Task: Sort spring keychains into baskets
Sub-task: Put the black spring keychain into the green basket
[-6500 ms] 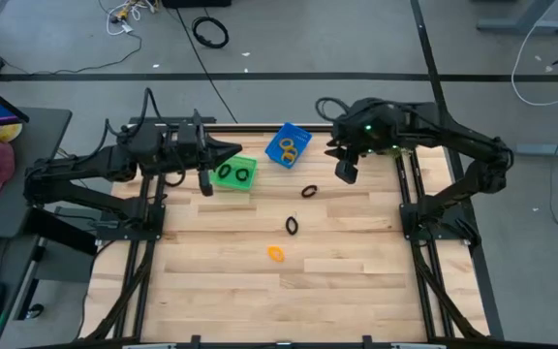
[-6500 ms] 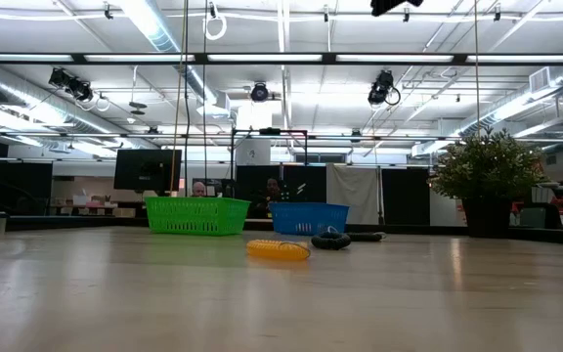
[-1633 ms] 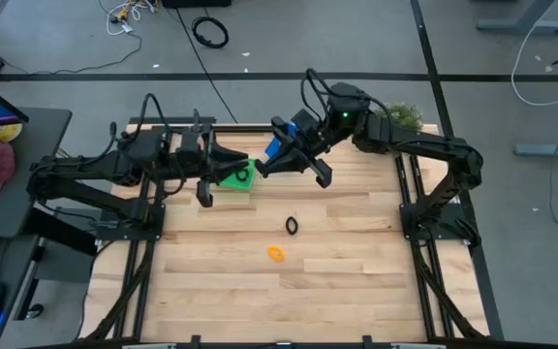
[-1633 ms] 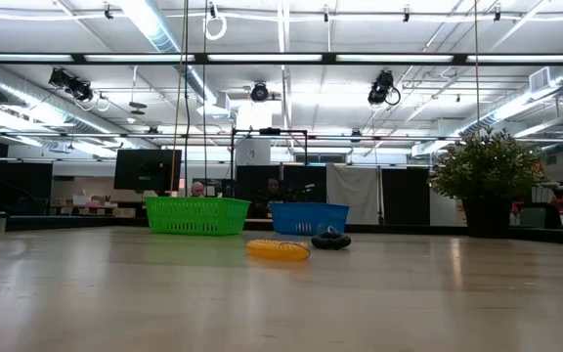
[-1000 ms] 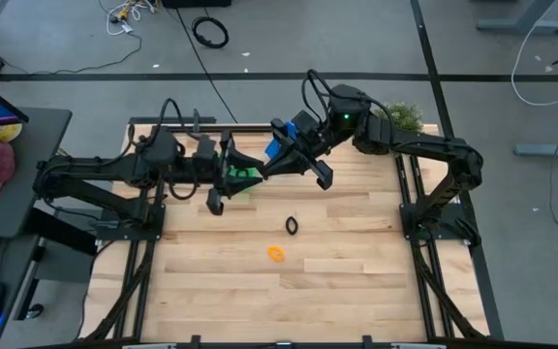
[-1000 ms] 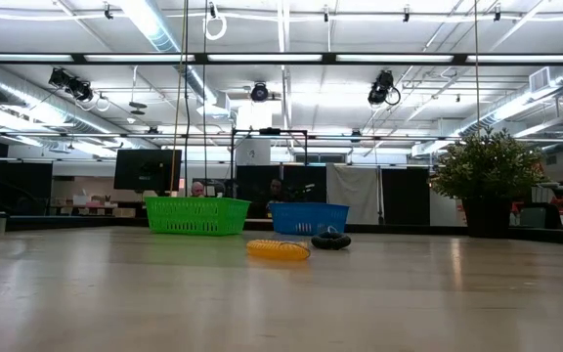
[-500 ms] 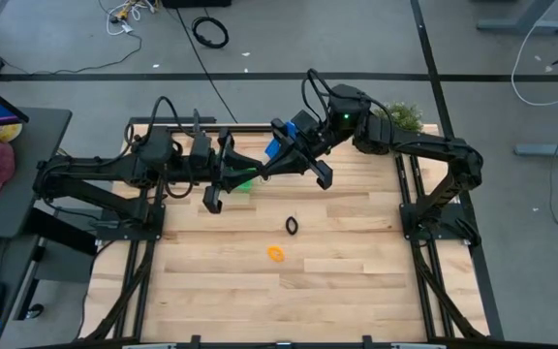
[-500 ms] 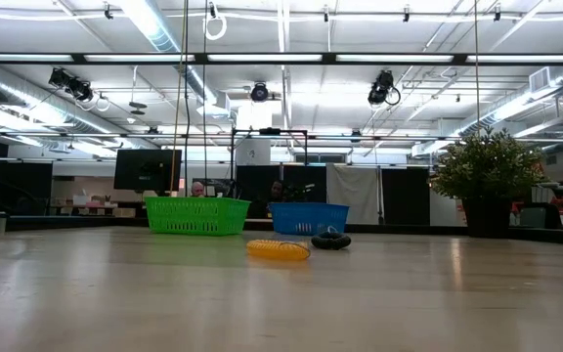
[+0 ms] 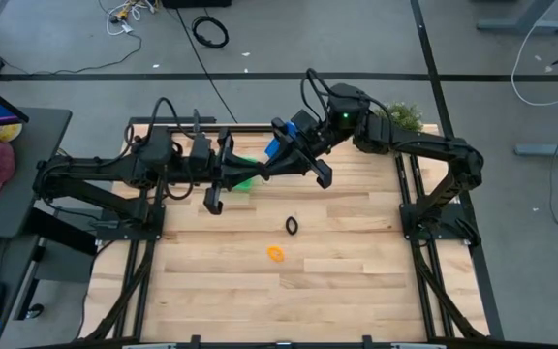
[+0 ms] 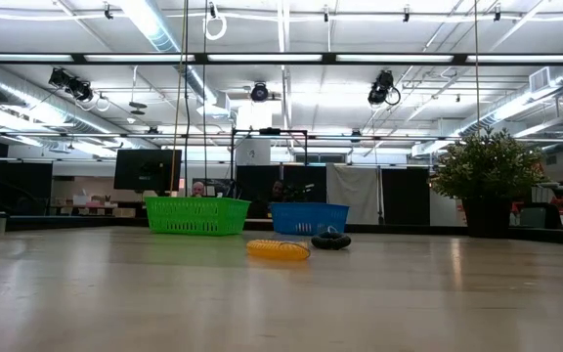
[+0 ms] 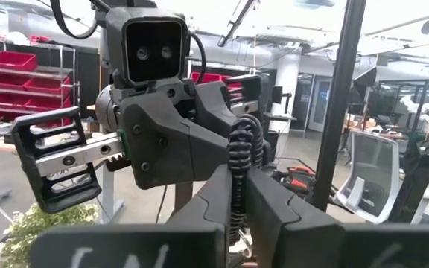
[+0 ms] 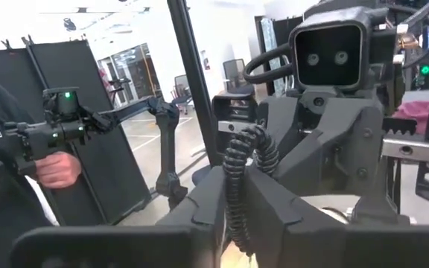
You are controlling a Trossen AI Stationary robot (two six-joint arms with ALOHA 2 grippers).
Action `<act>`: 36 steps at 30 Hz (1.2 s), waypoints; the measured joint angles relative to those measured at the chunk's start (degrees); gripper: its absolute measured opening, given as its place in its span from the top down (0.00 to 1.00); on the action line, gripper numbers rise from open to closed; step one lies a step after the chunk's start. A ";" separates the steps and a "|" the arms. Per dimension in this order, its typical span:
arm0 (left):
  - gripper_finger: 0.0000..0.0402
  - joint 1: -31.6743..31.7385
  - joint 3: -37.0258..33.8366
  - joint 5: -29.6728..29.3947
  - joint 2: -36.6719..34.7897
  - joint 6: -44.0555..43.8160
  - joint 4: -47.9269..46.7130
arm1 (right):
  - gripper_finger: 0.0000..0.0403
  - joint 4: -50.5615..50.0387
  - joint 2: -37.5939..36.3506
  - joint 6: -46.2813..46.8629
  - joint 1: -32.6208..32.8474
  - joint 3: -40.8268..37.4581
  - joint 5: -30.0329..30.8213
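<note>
Black spring keychain [image 11: 237, 175] sits in mid-air over the green basket [image 9: 244, 179], just beside the blue basket [image 9: 273, 150]. It is pinched at once by the closed fingers of the left pincer [image 9: 252, 175] and of the right pincer [image 9: 265, 169], which meet tip to tip. Close together on the wooden surface [image 9: 356, 281] lie a second black keychain [image 9: 292, 226] and an orange keychain [image 9: 275, 254].
</note>
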 joint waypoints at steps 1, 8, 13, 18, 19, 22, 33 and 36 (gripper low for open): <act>0.93 0.00 -0.02 -0.13 0.00 0.00 -0.27 | 0.82 -0.62 -0.06 0.09 -0.12 0.00 -0.28; 0.96 0.04 -0.04 -0.42 0.02 0.00 -0.43 | 0.63 -4.58 -1.44 1.14 -2.28 -0.07 -3.84; 0.95 0.04 -0.04 -0.32 -0.05 -0.06 -1.11 | 0.58 -12.42 -5.23 -1.45 -4.67 -0.07 -3.99; 0.96 0.04 -0.05 -0.24 -3.33 -1.27 -8.19 | 0.60 -23.40 -9.95 -7.20 -6.73 -0.04 0.12; 0.96 0.04 -0.07 -0.42 -4.35 -1.85 -10.19 | 0.60 -25.43 -10.69 -8.24 -7.02 -0.04 1.27; 0.96 -0.42 -0.07 -2.61 -8.24 -3.31 -15.65 | 0.62 -30.80 -12.49 -10.51 -7.74 -0.02 4.09; 0.96 -8.06 0.00 -24.53 -19.17 -7.41 -32.25 | 0.64 -36.34 -14.63 -12.44 -8.09 -0.31 7.95; 0.96 -9.54 0.00 -34.07 -19.07 -6.24 -31.91 | 0.64 -35.96 -14.31 -12.44 -8.09 -0.31 8.02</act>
